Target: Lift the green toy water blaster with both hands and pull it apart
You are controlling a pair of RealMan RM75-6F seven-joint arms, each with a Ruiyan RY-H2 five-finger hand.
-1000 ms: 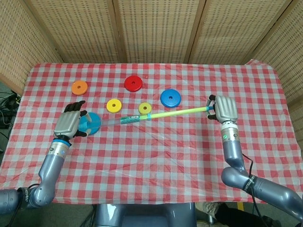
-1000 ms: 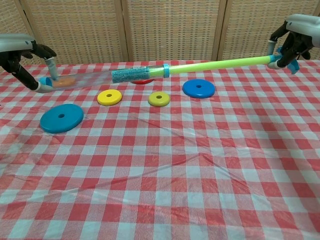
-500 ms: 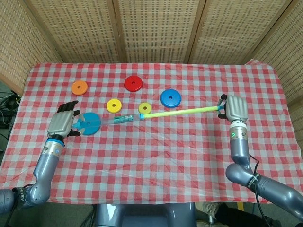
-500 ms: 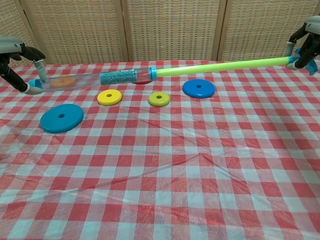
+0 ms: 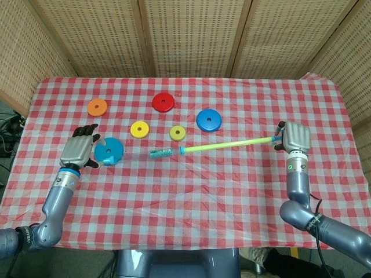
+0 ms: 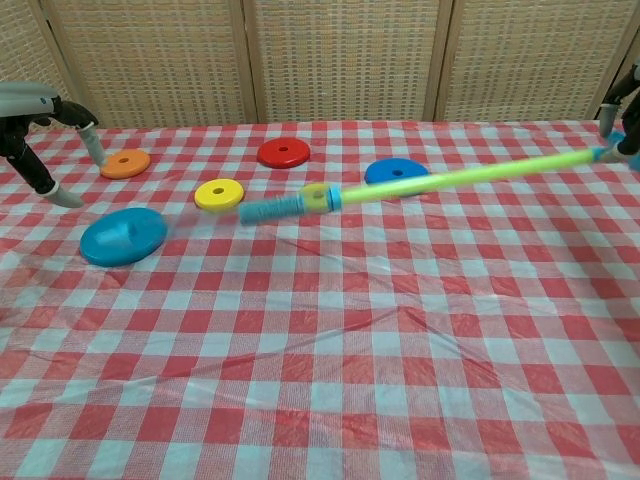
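Right hand (image 5: 294, 137) has its fingers wrapped round the far end of the green rod (image 5: 229, 145), and that's the only thing holding the toy up, so the rod slopes down and to the left across the cloth with a blue plunger tip (image 5: 160, 153) hanging free at the low end. Left hand (image 5: 78, 152) looks empty to me, fingers apart, sitting just beside the big blue disc (image 5: 109, 152). The clear barrel seems to be lying there blurred near that disc, though I honestly can't tell for sure. So the long axis runs left-right, the left hand is well apart from the plunger tip, and the right is the one in contact.
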